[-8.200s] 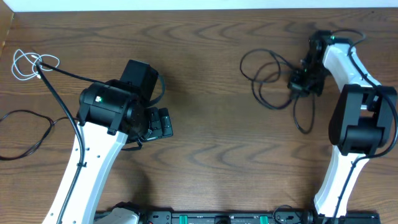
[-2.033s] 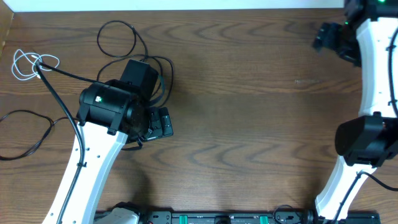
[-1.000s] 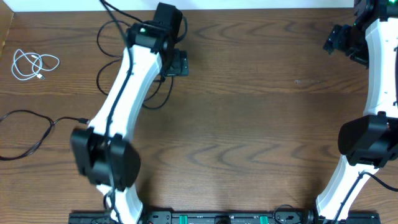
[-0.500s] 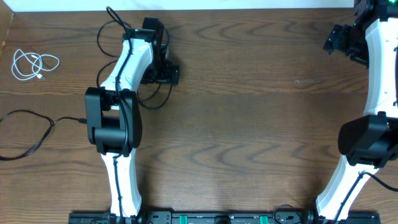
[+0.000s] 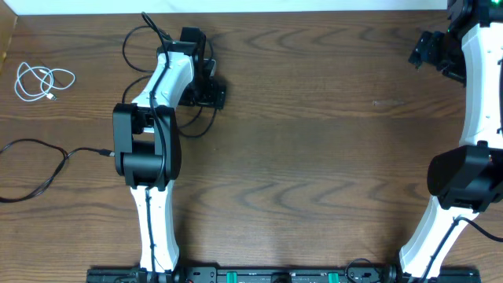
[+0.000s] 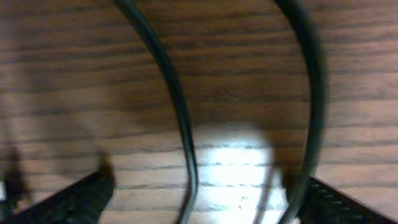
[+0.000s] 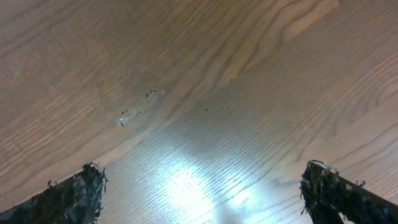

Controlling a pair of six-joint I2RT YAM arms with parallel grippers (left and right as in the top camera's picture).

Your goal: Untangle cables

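From above, my left gripper (image 5: 208, 88) is out near the far left of the table (image 5: 314, 157), right over a loose tangle of black cable (image 5: 194, 130). A coiled white cable (image 5: 43, 82) lies well apart near the left edge, and another black cable (image 5: 82, 151) trails off the left side below it. My right gripper (image 5: 428, 53) hangs at the far right corner, well away from every cable.

On my left wrist camera, my fingers (image 6: 68, 199) are spread apart. Two blurred strands of the black tangle run down between them. One strand passes near the middle, and the other is close against the right finger; I cannot tell whether it touches.

On my right wrist camera, my fingers (image 7: 71, 194) are wide apart and grip nothing. Below them is only wood grain, with a small scuff mark (image 7: 134, 107).
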